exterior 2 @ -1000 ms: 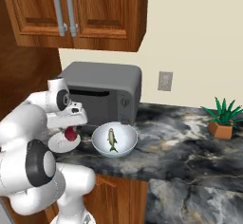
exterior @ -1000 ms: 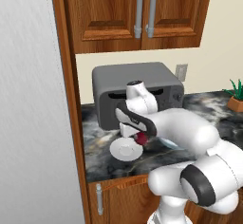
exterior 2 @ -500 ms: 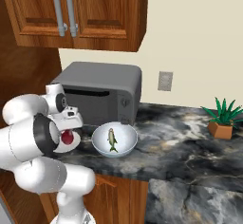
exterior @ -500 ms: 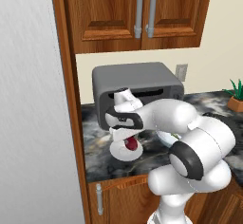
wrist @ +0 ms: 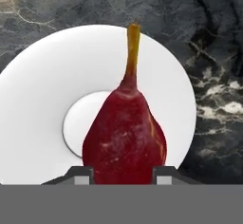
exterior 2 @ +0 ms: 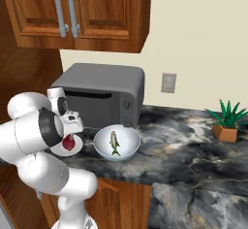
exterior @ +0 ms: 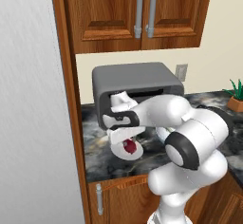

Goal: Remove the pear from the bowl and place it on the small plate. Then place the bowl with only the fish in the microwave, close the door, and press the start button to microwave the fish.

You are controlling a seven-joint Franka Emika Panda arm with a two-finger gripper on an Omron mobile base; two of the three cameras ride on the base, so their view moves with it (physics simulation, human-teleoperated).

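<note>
1. Gripper (wrist: 122,174): has lowered slightly over the small plate (wrist: 42,109); jaws narrow, clamped on the pear (wrist: 125,140).
2. Pear: now above the small plate's centre, out of the bowl; release appears next.
3. Fish (exterior 2: 114,142): alone in the bowl, just beside the small plate.

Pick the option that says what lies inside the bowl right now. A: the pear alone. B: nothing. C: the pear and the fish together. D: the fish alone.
D: in the right base view the bowl holds just the fish, while the pear sits between the fingers of the gripper over the small plate.
</note>
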